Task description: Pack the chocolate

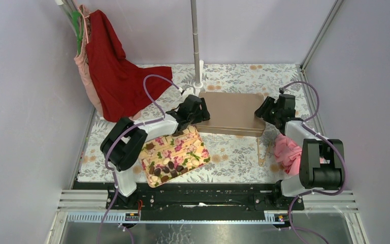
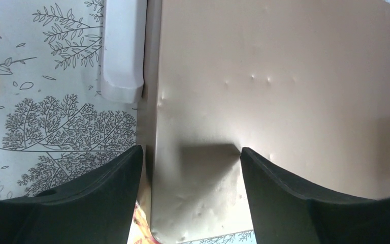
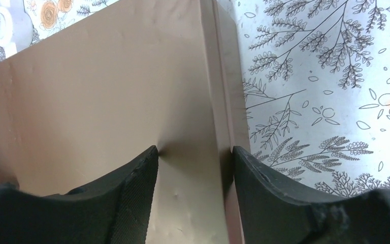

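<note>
The chocolate (image 1: pixel 165 168), several small dark brown pieces, lies in a floral tray (image 1: pixel 201 151) near the left arm's base, among pale paper cups. Behind the tray lies a flat tan box with its lid (image 1: pixel 232 113) on. My left gripper (image 1: pixel 201 110) is at the lid's left end. In the left wrist view it (image 2: pixel 191 149) stands open astride the lid's (image 2: pixel 284 91) left edge, one finger over the tablecloth and one over the top. My right gripper (image 1: pixel 264 113) is at the right end. It (image 3: pixel 195 148) is open astride the lid's (image 3: pixel 106 91) right edge, left fingertip touching the top.
A metal pole (image 1: pixel 196 46) stands on a white base (image 2: pixel 123 51) right behind the lid's left corner. A red garment (image 1: pixel 117 71) hangs at the back left. A pink cloth (image 1: pixel 287 152) lies by the right arm. Walls close in on both sides.
</note>
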Controlling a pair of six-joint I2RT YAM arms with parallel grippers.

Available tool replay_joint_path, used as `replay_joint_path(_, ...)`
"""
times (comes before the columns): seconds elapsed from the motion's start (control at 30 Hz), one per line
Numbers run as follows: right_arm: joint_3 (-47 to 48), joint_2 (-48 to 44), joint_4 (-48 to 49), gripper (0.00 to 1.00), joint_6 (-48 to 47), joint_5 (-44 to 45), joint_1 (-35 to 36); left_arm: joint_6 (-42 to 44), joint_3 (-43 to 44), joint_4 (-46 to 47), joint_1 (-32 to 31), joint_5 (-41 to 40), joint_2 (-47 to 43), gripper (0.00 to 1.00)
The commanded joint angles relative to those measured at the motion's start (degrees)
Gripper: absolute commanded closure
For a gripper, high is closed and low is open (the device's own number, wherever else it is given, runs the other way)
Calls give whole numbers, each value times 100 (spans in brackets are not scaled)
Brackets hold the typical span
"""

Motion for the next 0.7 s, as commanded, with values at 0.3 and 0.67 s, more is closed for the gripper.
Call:
replay_joint_path(0.3,-124,-603,-1185,14,-17,385,372,468,72,-1061,-79,-578,-1232,13)
replay_joint_path(0.67,-332,-1321,-1117,0,-29,1246,367,735,-1226,-1666,-1264,-439,-2572,11)
